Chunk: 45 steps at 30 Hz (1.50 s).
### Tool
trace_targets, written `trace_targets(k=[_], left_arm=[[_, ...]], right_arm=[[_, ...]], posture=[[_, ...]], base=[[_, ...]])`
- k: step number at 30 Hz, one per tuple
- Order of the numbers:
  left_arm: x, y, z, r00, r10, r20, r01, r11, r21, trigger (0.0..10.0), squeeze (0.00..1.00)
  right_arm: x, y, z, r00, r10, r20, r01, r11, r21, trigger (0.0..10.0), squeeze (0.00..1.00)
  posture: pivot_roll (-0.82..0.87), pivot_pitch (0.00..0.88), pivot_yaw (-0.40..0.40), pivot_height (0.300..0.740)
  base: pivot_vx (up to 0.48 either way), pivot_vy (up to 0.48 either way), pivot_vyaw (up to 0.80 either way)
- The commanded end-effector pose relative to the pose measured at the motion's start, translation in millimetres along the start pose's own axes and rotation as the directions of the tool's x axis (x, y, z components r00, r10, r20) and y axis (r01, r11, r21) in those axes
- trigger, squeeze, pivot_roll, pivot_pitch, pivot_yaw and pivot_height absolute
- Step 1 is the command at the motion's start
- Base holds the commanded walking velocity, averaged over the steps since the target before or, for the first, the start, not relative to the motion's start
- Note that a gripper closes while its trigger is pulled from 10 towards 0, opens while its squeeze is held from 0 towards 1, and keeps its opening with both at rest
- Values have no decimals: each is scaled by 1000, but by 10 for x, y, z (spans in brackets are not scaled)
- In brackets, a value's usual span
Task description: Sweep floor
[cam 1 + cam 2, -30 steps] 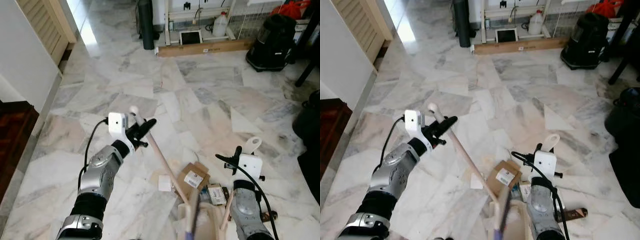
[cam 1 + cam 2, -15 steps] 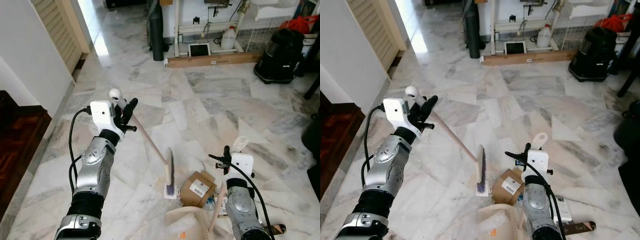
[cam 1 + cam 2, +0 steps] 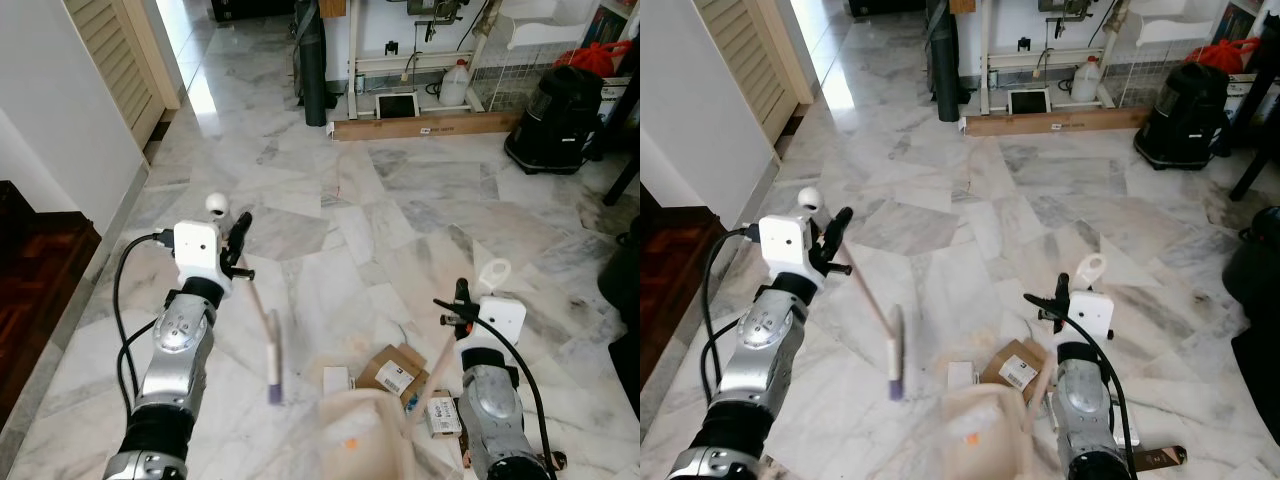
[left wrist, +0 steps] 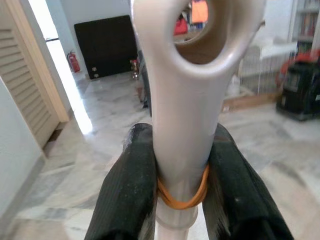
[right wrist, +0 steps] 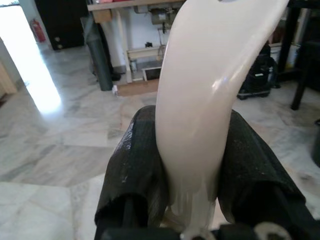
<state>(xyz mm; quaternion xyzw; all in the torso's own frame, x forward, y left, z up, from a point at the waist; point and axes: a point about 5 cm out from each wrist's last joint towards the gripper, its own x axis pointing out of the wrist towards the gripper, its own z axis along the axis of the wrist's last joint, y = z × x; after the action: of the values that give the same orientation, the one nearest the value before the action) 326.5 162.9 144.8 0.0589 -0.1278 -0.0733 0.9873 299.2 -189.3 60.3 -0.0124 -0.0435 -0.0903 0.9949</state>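
My left gripper (image 3: 236, 243) is shut on the top of a pale broom handle (image 4: 192, 75), which slants down to the blurred broom head (image 3: 273, 370) hanging just over the marble floor. The handle fills the gap between the black fingers (image 4: 131, 185). My right gripper (image 3: 462, 302) is shut on the cream dustpan handle (image 5: 210, 90). The dustpan (image 3: 365, 440) sits low in front of me. Litter lies by it: a brown cardboard box (image 3: 388, 370), a white scrap (image 3: 334, 379) and a small carton (image 3: 440, 418).
A black vacuum cleaner (image 3: 560, 115) stands at the far right, and a long flat box (image 3: 425, 125) lies along the back by a shelf frame. A black cylinder (image 3: 312, 55) stands behind. A louvred door (image 3: 110, 50) and dark wooden step (image 3: 30, 290) border the left.
The broom head has swung from the dustpan and box out to the left. My left gripper has moved left with the handle. The camera has tilted up.
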Motion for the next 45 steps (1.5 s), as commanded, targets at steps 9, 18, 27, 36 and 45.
trace_targets(k=[9, 18, 27, 36, 45], left_arm=[[-64, -124, -82, 991, -118, -67, 119, 993, 8, 10000, 0], [-15, -358, -3, 988, -152, -32, 136, 948, -289, 10000, 0], [37, -318, 123, 996, -89, 25, 92, 974, -209, 10000, 0], [-47, -280, 168, 997, -27, 72, 29, 999, -23, 10000, 0], [-180, -225, 151, 995, 17, 97, -24, 997, 73, 10000, 0]], right_arm=[[163, 114, 196, 998, 12, 57, -15, 999, 47, 10000, 0], [164, 175, 205, 998, 25, 52, -28, 997, 66, 10000, 0], [151, 185, 200, 998, 37, 47, -40, 997, 70, 10000, 0], [153, 251, 233, 996, 68, 57, -72, 995, 72, 10000, 0], [101, 313, 274, 994, 74, 78, -82, 992, 97, 10000, 0]], posture=[[101, 0, 58, 740], [101, 0, 59, 740], [98, 0, 51, 740], [107, 0, 37, 740], [111, 0, 28, 740]], base=[[0, 0, 0], [0, 0, 0], [0, 0, 0], [0, 0, 0], [0, 0, 0]])
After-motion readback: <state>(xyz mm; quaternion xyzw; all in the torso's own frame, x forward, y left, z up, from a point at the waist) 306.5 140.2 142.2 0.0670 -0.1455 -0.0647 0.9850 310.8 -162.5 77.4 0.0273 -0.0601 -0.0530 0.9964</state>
